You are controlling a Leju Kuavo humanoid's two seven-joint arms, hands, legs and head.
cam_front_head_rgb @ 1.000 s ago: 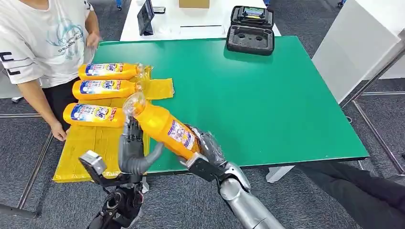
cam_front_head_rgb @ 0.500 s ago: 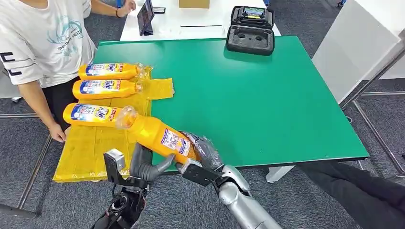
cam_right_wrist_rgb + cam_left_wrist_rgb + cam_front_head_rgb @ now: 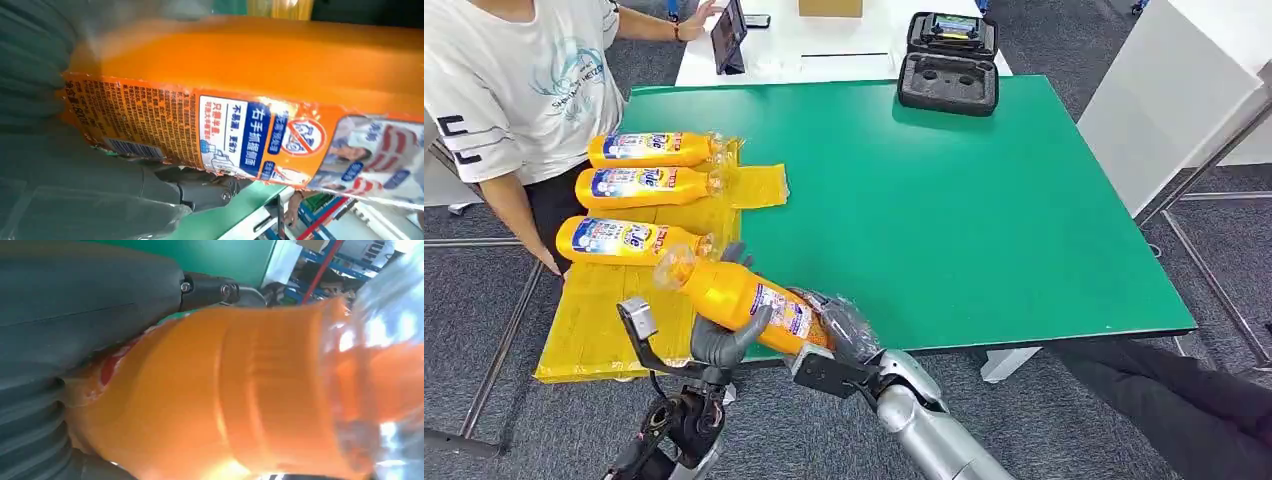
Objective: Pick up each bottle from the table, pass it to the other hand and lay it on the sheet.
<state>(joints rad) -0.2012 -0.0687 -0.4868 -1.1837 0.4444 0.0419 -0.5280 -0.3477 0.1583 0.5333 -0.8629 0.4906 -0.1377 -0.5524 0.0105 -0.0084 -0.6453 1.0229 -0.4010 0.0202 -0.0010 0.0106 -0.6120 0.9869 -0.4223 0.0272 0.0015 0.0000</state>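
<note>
An orange bottle (image 3: 739,300) with a clear cap hangs tilted over the table's front edge, cap toward the yellow sheet (image 3: 609,300). My right hand (image 3: 844,325), wrapped in clear film, grips its base. My left hand (image 3: 719,340) is open around its upper body, thumb over the front and fingers behind. Up close, the bottle (image 3: 250,390) lies against my left hand's thumb (image 3: 90,300). The labelled side of the bottle (image 3: 250,75) rests in my right hand (image 3: 75,175). Three more orange bottles (image 3: 624,238) lie side by side on the sheet.
A person in a white shirt (image 3: 514,90) stands at the sheet's left end, one arm hanging near it. An open black case (image 3: 947,75) sits at the far edge of the green table (image 3: 974,220). A white table stands behind.
The bottle has come down and moved left toward the sheet. My left hand has reached around its upper body. The person's arm has lifted toward the white table behind.
</note>
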